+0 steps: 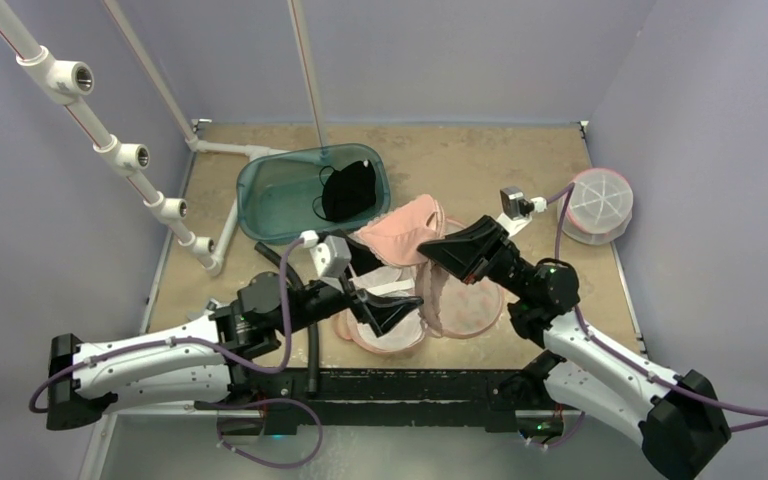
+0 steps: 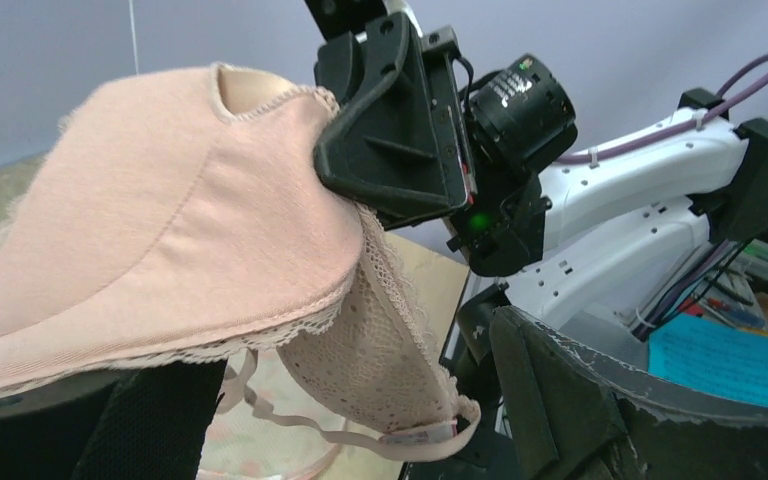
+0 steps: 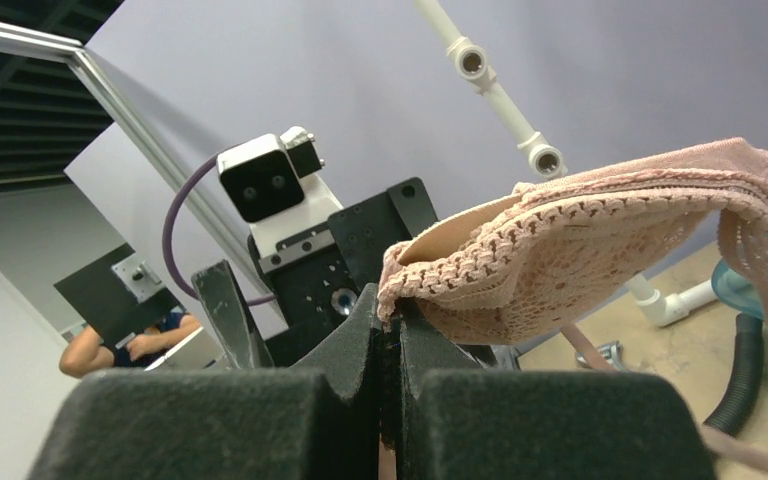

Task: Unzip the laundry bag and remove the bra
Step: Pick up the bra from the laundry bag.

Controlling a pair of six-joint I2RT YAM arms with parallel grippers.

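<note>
Your right hand [image 1: 438, 250] is clamped shut on the pink bra [image 1: 400, 228], pinching the lace edge of one cup. The garment hangs in the air above the bench [image 1: 480, 160], over the laundry bag [image 1: 470, 300], which lies opened flat in front of the two arms. Your left hand [image 1: 390, 312] stands wide open with nothing in it, just under the drooping cup and over the bag's near half.

Treat the bra as light and limp. The padded cup has a little shape of its own (you can see it dome out in the left wrist view). The lace, the band and the thin strap [image 2: 290, 415] have no stiffness and dangle wherever gravity takes them. Weight is no concern; snagging is. I judge that a loose strap or the hook end could catch on the bag's mesh or zip as you carry the bra off. One strand seems to trail down toward the bag, and I cannot tell whether it is free of it.

The present pinch sits on a narrow bit of lace trim, which is thin and may slip or stretch. If you want a surer hold, bring the open left hand onto the thicker seam of the cup or onto the band, where the fabric is doubled, rather than onto a strap. Raise the bra enough for the trailing ends to clear the bag before you move sideways.
</note>
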